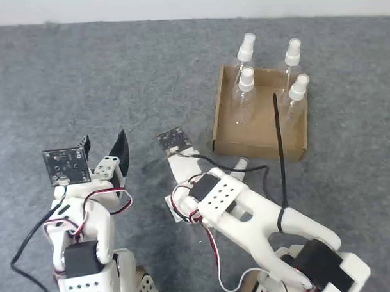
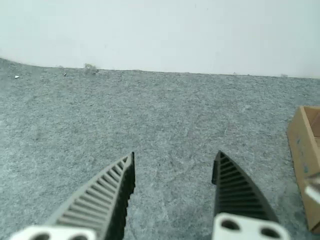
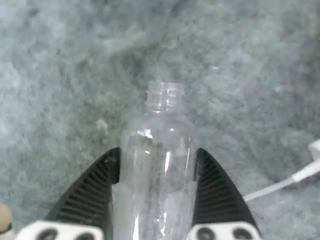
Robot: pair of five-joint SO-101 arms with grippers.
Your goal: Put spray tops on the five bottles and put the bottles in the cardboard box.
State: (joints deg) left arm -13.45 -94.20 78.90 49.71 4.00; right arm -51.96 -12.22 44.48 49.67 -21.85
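A clear bottle [image 3: 157, 150] with a bare threaded neck and no spray top lies between my right gripper's [image 3: 158, 152] fingers, which press on both its sides just above the grey carpet. A loose white spray top [image 3: 314, 148] with its thin tube lies on the carpet beside it, and shows next to the right arm [image 1: 242, 162]. Several bottles with white spray tops [image 1: 246, 86] stand upright in the cardboard box [image 1: 259, 142] at the back right. My left gripper [image 1: 105, 139] is held up at the front left, open and holding nothing [image 2: 175, 156].
Grey carpet covers the whole work area up to a white wall at the back. The box's brown side [image 2: 304, 150] lies off to the right of my left gripper. A black cable [image 1: 280, 149] runs from the right arm across the box's front edge.
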